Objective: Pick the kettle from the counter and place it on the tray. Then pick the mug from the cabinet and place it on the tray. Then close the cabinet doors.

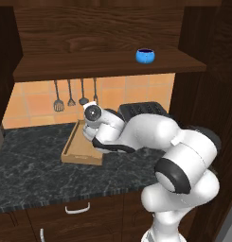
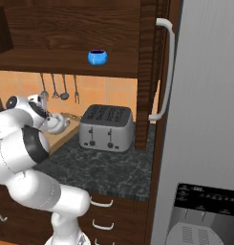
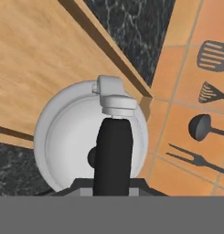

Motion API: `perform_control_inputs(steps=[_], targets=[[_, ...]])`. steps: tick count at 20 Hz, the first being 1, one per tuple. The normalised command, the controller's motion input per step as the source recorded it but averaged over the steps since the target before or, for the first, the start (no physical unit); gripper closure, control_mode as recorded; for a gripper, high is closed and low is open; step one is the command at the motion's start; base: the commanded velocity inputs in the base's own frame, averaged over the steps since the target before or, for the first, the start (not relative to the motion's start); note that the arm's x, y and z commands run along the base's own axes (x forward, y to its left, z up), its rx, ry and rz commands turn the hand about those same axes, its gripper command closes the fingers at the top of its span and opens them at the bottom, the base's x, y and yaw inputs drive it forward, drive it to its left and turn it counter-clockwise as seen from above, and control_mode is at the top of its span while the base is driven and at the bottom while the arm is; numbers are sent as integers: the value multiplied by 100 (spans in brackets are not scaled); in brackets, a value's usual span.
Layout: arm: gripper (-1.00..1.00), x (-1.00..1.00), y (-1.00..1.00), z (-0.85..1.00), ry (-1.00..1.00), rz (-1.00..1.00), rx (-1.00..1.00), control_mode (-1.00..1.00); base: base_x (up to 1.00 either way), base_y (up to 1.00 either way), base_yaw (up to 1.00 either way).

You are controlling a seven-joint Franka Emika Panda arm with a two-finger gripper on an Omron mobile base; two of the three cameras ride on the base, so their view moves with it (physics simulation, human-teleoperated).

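hand view, fingers [image 3: 112, 183] gripping kettle [image 3: 72, 137] handle, above tray [image 3: 35, 59]

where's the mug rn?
The mug is on the cabinet shelf, toward its right end in the left base view, above the toaster in the right base view.

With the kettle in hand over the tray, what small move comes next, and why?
Probably lower it and release: the kettle hangs by its handle over the tray, near its corner, while the mug waits on the cabinet shelf.

Tray [image 3: 35, 59] floor bare — toaster [image 2: 107, 127] crowds right, hanging utensils [image 1: 70, 94] behind, shelf [image 1: 103, 66] overhead.
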Motion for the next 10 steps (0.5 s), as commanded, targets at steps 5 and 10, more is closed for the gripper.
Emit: perform_control_inputs(steps=[5,10], targets=[[100,35,0,-19,0,0,0,-100,0,0,0],[100,33,0,-20,0,0,0,-100,0,0,0]])
